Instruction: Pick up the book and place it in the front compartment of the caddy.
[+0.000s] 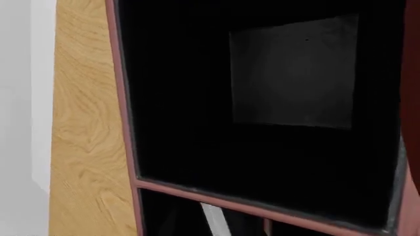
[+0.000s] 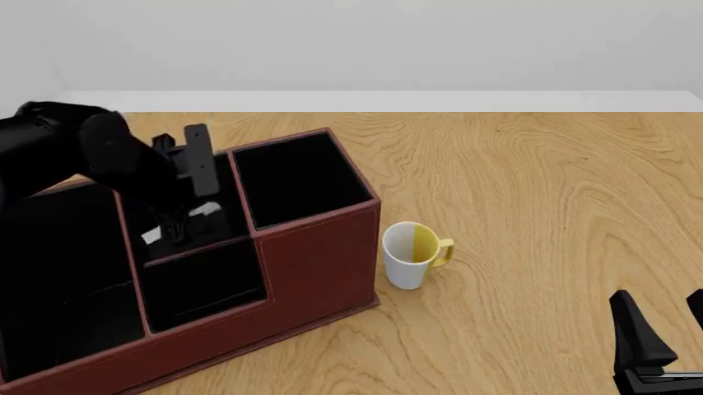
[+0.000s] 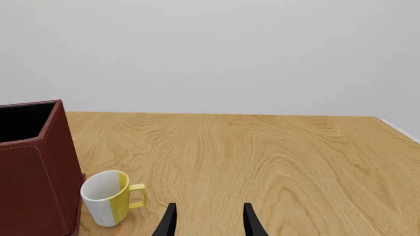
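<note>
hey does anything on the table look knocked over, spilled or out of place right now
Nothing stands out. The mug stands upright on the table just right of the caddy, apart from it. The caddy sits flat and looks intact. The left gripper is down inside the caddy's middle section; the right gripper hangs open, away from everything.

No text, label, brand, number or sign can be read in any of the 3 views. The caddy (image 2: pixel 318 263) shows plain reddish-brown walls with stitched edges and no lettering. The mug (image 2: pixel 412 255), just beside the caddy, is plain white and yellow with no print. The table (image 2: pixel 549 206) shows only wood grain.
</note>
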`<action>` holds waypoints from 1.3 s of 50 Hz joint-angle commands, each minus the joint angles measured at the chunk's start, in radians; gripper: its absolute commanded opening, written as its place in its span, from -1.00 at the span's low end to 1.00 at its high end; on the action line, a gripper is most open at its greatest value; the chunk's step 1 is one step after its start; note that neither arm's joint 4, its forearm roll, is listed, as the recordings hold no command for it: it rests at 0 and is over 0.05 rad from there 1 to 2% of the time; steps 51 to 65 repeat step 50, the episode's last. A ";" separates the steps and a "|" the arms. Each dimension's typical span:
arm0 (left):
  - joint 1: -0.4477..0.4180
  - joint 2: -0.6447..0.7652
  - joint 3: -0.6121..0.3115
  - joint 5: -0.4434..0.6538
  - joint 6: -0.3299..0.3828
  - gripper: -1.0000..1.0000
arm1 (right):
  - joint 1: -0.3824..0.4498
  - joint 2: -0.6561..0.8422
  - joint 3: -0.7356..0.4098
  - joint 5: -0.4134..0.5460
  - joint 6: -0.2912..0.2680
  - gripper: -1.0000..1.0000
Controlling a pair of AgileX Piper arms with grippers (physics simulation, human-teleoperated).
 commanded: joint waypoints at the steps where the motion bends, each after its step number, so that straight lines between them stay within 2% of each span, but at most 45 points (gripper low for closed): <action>1: 0.105 -0.050 0.022 -0.024 0.003 1.00 | 0.000 0.000 0.000 0.000 0.000 1.00; 15: 0.095 -0.172 0.017 0.068 -0.002 1.00 | 0.000 0.000 0.000 0.000 0.000 1.00; 39: 0.016 -0.598 -0.019 0.384 -0.036 1.00 | 0.000 0.000 0.000 0.000 0.000 1.00; 42: -0.020 -0.660 -0.008 0.389 -0.034 1.00 | 0.000 0.000 0.000 0.000 0.000 1.00; 43: -0.069 -0.673 -0.020 0.388 -0.052 1.00 | 0.000 0.000 0.000 0.000 0.000 1.00; 44: -0.107 -0.664 -0.060 0.404 -0.112 1.00 | 0.000 0.000 0.000 0.000 0.000 1.00; 45: -0.136 -0.674 -0.061 0.402 -0.124 1.00 | 0.000 0.000 0.000 0.000 0.000 1.00; 46: -0.172 -0.710 -0.050 0.370 -0.108 1.00 | 0.000 0.000 0.000 0.000 0.000 1.00; 48: -0.144 -0.714 -0.038 0.358 -0.127 1.00 | 0.000 0.000 0.000 0.000 0.000 1.00; 50: -0.153 -0.759 0.002 0.317 -0.104 1.00 | 0.000 0.000 0.000 0.000 0.000 1.00; 65: -0.153 -0.759 0.002 0.317 -0.104 1.00 | 0.000 0.000 0.000 0.000 0.000 1.00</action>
